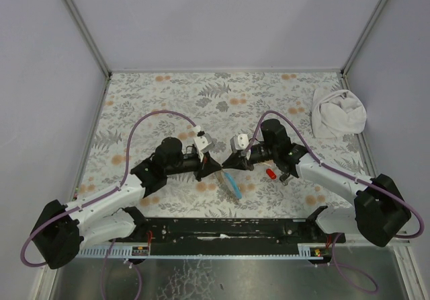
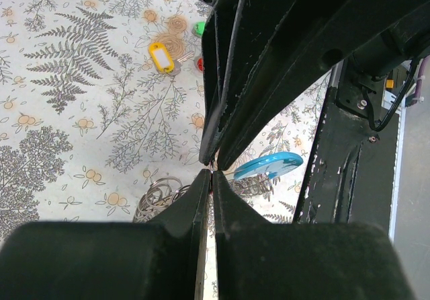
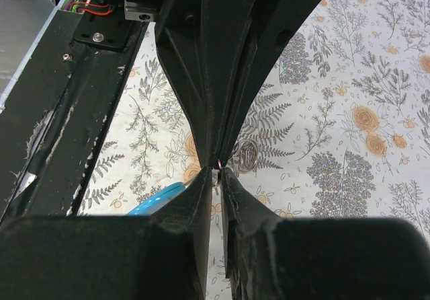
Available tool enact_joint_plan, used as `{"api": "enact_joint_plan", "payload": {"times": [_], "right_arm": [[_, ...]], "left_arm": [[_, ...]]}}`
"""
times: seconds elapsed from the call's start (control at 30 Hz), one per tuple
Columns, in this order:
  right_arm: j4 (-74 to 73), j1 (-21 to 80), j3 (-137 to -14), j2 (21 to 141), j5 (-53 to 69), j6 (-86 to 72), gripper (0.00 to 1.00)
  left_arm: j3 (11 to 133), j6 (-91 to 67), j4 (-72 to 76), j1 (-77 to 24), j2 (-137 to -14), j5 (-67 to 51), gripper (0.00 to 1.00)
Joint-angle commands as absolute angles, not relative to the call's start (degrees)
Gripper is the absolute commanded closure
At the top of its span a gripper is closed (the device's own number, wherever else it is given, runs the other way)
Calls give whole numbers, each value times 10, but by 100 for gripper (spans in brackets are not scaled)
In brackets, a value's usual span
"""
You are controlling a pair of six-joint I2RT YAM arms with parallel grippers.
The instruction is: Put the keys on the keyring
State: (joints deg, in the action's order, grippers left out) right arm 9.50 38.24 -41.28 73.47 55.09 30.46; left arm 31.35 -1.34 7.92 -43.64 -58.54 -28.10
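Hanging from the meeting hands, the keyring (image 1: 232,184) shows its light blue stretch in the overhead view, running toward the near edge. Both arms reach inward from the near corners, so that the left hand (image 1: 213,166) and right hand (image 1: 229,163) meet tip to tip at the keyring. The left hand is fully closed; whether it pinches anything I cannot tell. The right hand's fingers (image 3: 195,199) stand a thin slit apart with a fine wire loop (image 3: 218,173) at their tips; whether they grip it cannot be told. Overhead, only a red key (image 1: 271,173) shows, beside the right wrist. The left wrist view adds a yellow key (image 2: 161,56) and a green key (image 2: 199,27) beyond the hands, plus grey coils (image 2: 158,196) near the blue stretch. A white cloth (image 1: 339,114) lies at the far right.
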Motion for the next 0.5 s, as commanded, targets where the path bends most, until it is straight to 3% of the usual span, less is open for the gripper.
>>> {"api": "enact_joint_plan", "payload": {"times": [0.0,0.47], "right_arm": [[99,384,-437,739,563,310,84],[106,384,-438,747,566,307,84]], "left_arm": [[326,-6,94,-441,-576,-299,100],[317,-14,114,-441,-554,-316,100]]}}
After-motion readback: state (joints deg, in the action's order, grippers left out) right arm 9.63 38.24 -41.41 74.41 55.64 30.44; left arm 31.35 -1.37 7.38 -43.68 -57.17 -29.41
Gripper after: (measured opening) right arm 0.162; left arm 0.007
